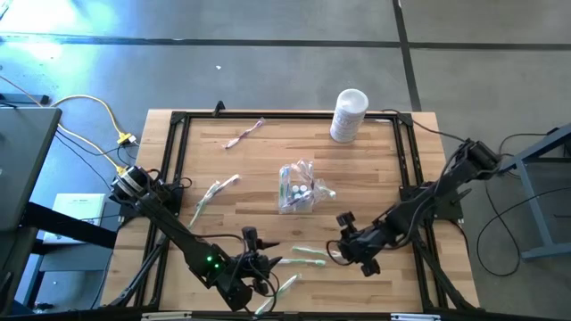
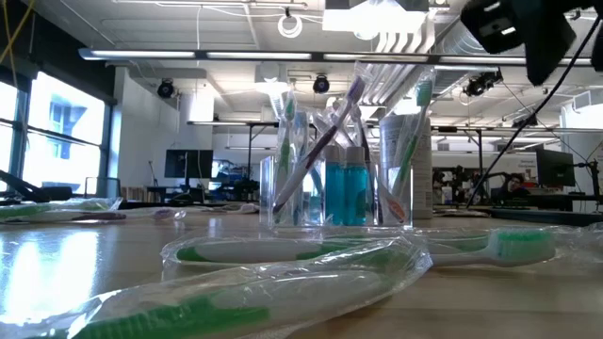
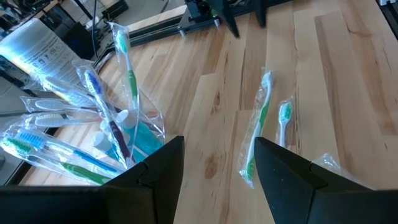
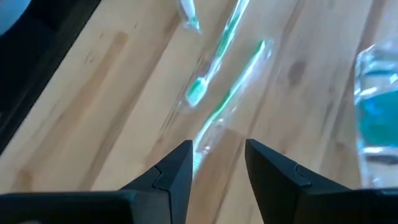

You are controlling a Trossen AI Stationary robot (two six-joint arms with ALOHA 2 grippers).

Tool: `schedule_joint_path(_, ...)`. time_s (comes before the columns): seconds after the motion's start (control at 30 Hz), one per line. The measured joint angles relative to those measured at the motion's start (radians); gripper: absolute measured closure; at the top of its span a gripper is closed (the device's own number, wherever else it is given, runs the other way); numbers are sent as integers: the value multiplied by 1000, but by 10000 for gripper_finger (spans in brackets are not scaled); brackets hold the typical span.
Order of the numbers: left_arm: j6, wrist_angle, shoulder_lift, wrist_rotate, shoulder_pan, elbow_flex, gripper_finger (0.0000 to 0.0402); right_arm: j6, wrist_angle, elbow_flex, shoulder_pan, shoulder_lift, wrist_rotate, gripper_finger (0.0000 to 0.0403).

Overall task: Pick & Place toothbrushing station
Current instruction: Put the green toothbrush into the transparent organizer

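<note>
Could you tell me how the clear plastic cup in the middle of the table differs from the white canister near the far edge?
The cup is see-through, while the canister is opaque white. The cup is packed with wrapped toothbrushes and teal tubes that stick out above its rim; the canister shows nothing in it. The cup sits mid-table; the canister stands at the far edge, by the black frame. Both stand on the wooden table, clear of both arms.
</note>
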Motion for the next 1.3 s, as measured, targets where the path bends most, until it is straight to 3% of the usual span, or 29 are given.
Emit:
schedule_joint_path(0.47,-23,-27,10,63,48,0,215,243,3,0,0,160,-82,263)
schedule_joint_path(1.3,10,-25,34,63,59,0,215,242,112,2,-55,318,-162,264)
